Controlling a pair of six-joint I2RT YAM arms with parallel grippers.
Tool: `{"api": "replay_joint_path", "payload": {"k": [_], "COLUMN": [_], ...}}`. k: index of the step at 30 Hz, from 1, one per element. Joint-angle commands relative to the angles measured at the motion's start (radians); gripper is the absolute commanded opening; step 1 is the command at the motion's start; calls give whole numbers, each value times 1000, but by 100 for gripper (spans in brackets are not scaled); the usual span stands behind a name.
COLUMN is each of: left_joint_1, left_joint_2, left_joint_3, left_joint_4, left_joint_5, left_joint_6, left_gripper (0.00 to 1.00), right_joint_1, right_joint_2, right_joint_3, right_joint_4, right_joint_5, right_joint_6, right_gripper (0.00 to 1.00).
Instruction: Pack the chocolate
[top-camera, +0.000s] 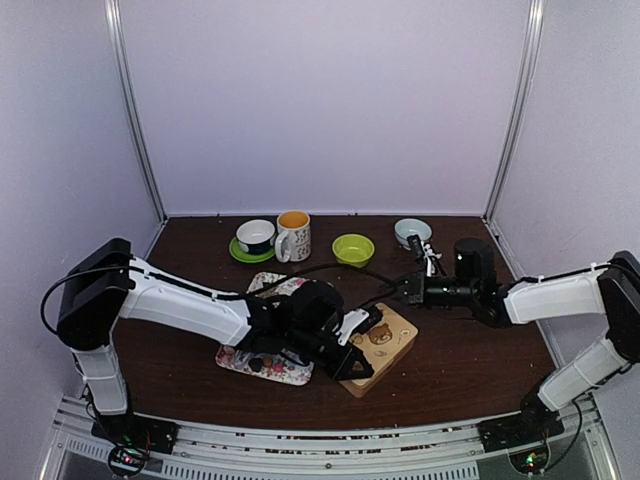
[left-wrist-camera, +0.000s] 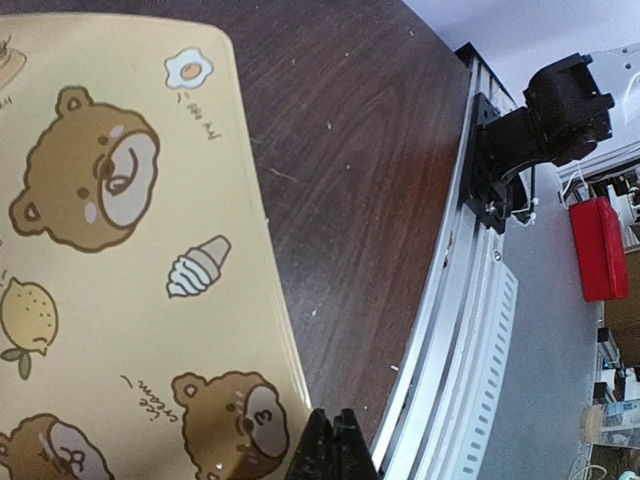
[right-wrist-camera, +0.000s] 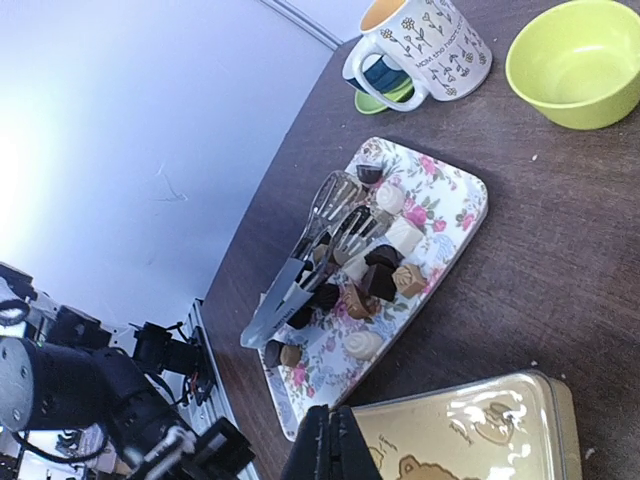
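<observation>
The tin (left-wrist-camera: 120, 250) is pale yellow, printed with brown bears, a lemon, a fried egg and a white ice-cream cone. The tray (right-wrist-camera: 452, 192) is white with pink flowers; the chocolates (right-wrist-camera: 385, 272) are dark brown, light brown and cream. The bowl (right-wrist-camera: 580, 60) is lime green.

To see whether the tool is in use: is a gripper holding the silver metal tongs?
No, the silver metal tongs lie on the floral rectangular tray among the chocolate, with nothing clamped on them.

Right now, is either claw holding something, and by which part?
Nothing is visibly held: left claw and right claw both look shut and empty, near the bear tin.
</observation>
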Motion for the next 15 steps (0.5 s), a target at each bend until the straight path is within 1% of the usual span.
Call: {"api": "replay_joint_path", "payload": {"k": [1, 3, 4, 6, 8, 10, 12, 15], "left_joint_1": [-1, -1, 0, -1, -1, -1, -1, -1], "left_joint_2": [83, 116, 124, 124, 126, 133, 138, 139], "left_joint_3": [-7, 0, -8, -41, -56, -57, -58, -49], "left_joint_4": [54, 33, 38, 54, 45, 29, 25, 14], "left_joint_5": [34, 44, 46, 39, 29, 28, 25, 19], "left_joint_6": [-40, -59, -67, -83, -79, -77, -78, -73], "left_gripper": [0, 0, 0, 0, 0, 0, 0, 0], "right_joint_1": [1, -9, -16, -30, -43, -47, -45, -44], "right_joint_2": [197, 332, 392, 491, 540, 535, 495, 386], "right_joint_3": [43, 82, 87, 46, 22, 23, 34, 72], "right_joint_4": [153, 95, 113, 273, 366, 377, 347, 188], "right_joint_5": [-15, -18, -28, -46, -54, -51, -47, -33], "right_joint_6": [63, 69, 90, 179, 237, 254, 254, 196], "right_gripper": [0, 0, 0, 0, 0, 0, 0, 0]}}
